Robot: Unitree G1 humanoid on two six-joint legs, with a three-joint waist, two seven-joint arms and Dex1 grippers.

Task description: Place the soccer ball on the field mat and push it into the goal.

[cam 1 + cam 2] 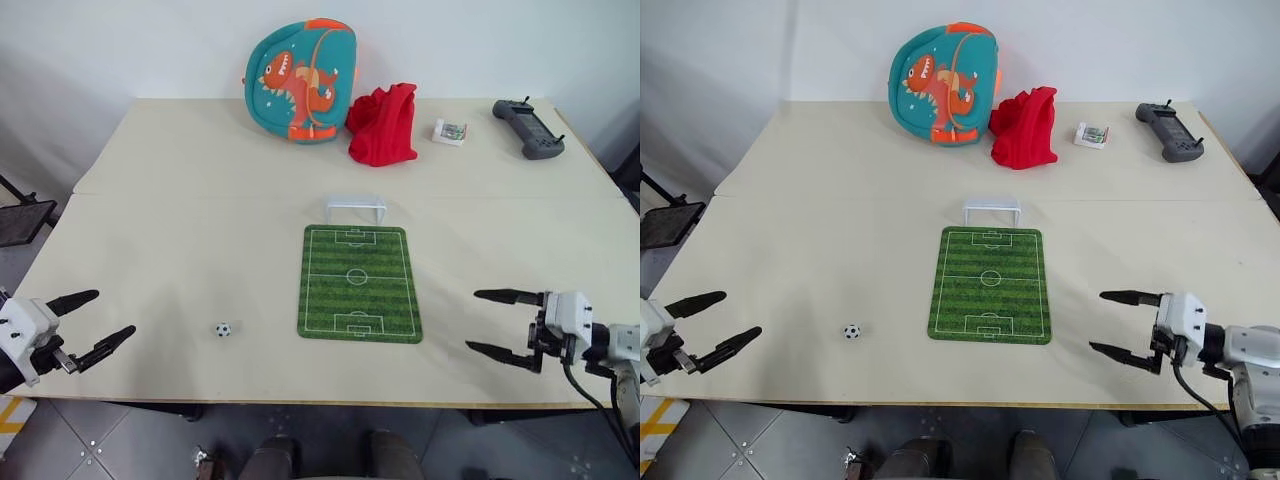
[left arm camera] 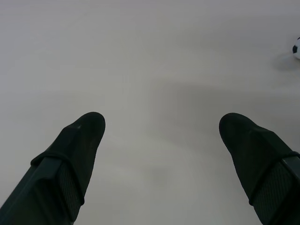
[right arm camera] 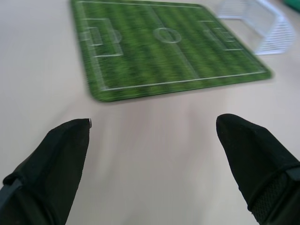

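The tiny black-and-white soccer ball [image 1: 222,328] lies on the cream table, left of the green field mat [image 1: 359,282] and off it. The white goal [image 1: 356,209] stands at the mat's far end. My left gripper [image 1: 104,320] hovers open over the table's near-left corner, well to the left of the ball, nothing between its fingers. The ball shows at the edge of the left wrist view [image 2: 296,48]. My right gripper [image 1: 483,320] is open near the front edge, right of the mat, pointing toward it. The right wrist view shows the mat [image 3: 159,44] and goal [image 3: 262,21] ahead.
At the table's back stand a teal dinosaur backpack [image 1: 300,80], a red cloth [image 1: 384,124], a small white box [image 1: 450,131] and a grey controller [image 1: 527,128]. A seam crosses the table [image 1: 180,240] behind the goal.
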